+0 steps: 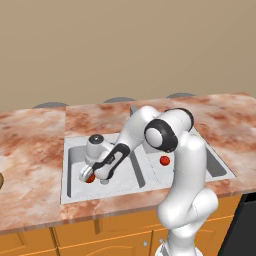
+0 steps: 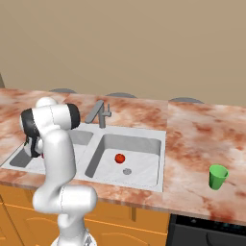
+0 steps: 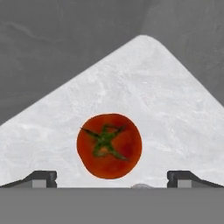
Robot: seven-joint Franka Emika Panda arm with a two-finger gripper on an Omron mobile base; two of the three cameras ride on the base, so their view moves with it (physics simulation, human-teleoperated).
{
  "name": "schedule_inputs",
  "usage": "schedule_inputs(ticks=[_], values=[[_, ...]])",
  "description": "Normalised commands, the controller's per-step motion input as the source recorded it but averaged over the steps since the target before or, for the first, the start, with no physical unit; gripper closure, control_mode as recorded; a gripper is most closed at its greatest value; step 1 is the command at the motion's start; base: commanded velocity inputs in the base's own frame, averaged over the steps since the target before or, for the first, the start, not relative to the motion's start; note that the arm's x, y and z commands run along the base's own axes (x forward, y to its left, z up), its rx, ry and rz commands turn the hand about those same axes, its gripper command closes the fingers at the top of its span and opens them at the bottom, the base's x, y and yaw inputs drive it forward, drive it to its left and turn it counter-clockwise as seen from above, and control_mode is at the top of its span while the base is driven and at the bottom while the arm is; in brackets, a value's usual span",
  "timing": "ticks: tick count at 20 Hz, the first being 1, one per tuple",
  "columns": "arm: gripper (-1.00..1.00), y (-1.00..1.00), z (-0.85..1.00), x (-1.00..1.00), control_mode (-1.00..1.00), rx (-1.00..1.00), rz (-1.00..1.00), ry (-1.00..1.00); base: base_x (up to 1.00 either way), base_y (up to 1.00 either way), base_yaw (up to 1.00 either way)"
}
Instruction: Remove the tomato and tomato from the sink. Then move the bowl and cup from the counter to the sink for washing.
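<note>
You had even, flat rendered light in all views, no glare. Soft shading only inside sink [image 1: 72,165] basins; arm [image 1: 187,165] cast no hard shadow on tabletop [image 2: 192,139]. Base views were sharp edge to edge, no distortion. Hand view showed tomato [image 3: 109,145] crisp, basin floor pale, walls darker grey.

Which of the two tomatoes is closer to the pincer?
The tomato in the left basin, lying below the open pincer's fingertips. The other tomato lies alone in the right basin.
</note>
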Motion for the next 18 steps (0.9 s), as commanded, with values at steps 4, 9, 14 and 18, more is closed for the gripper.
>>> schedule_inputs(ticks=[4, 9, 14, 18], values=[[-1.00, 0.01, -0.11, 0.07, -1.00, 0.00, 0.00, -0.01, 0.00, 0.00, 0.00], [-1.00, 0.03, -0.13, 0.07, -1.00, 0.00, 0.00, 0.00, 0.00, 0.00, 0.00], [-1.00, 0.05, -0.13, 0.07, -1.00, 0.00, 0.00, 0.00, 0.00, 0.00, 0.00], [-1.00, 0.08, -0.13, 0.09, -1.00, 0.00, 0.00, -0.01, 0.00, 0.00, 0.00]])
